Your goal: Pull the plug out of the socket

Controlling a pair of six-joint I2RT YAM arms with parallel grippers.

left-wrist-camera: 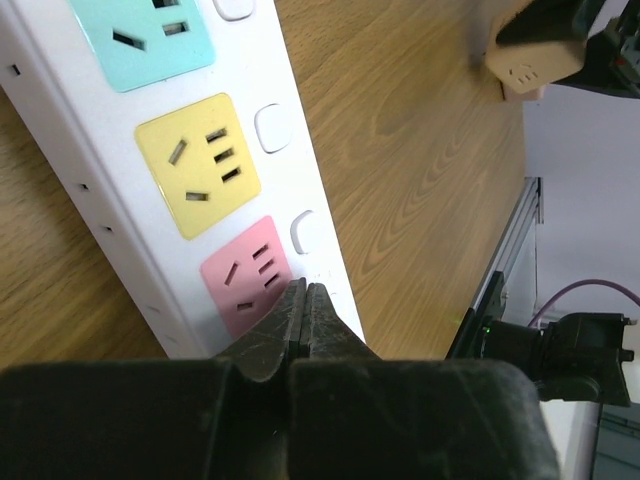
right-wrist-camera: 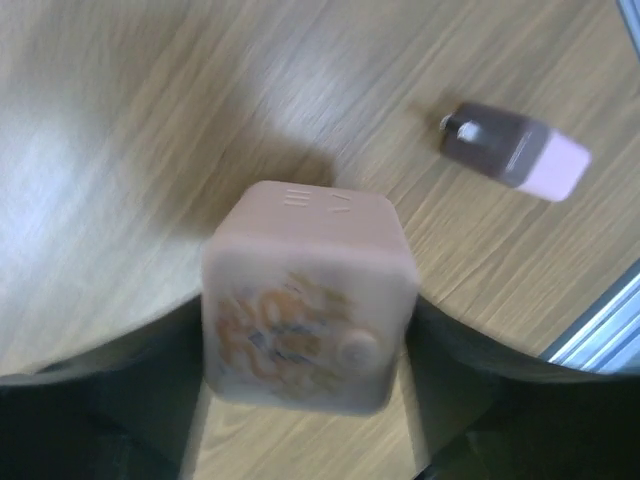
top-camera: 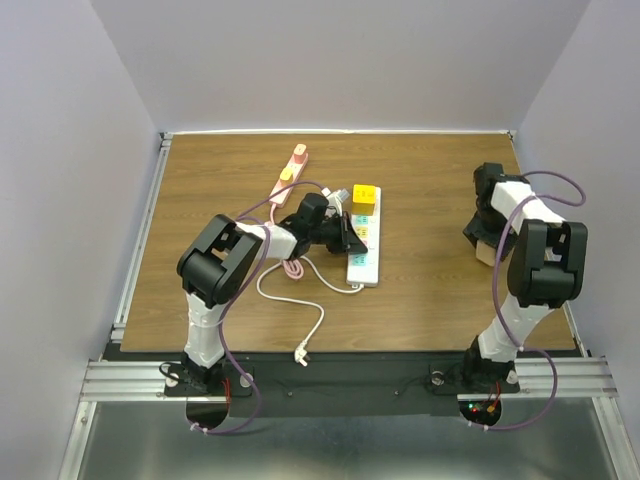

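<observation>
The socket, a long white power strip (top-camera: 365,248), lies mid-table; the left wrist view shows its teal, yellow and pink outlet faces (left-wrist-camera: 198,165). A yellow cube adapter (top-camera: 366,194) sits on its far end. My left gripper (top-camera: 347,236) is shut and empty, its tips (left-wrist-camera: 305,292) pressed on the strip beside the pink outlet. My right gripper (top-camera: 488,246) is at the far right, well clear of the strip, its fingers around a pinkish cube plug (right-wrist-camera: 308,297), which is blurred and off the table. That plug also shows in the left wrist view (left-wrist-camera: 525,62).
A pink power strip (top-camera: 289,173) lies behind the left arm. The socket's thin white cord (top-camera: 300,295) loops toward the near edge and ends in a plug (top-camera: 301,355). A small brown-and-pink adapter (right-wrist-camera: 515,158) lies near the right table edge.
</observation>
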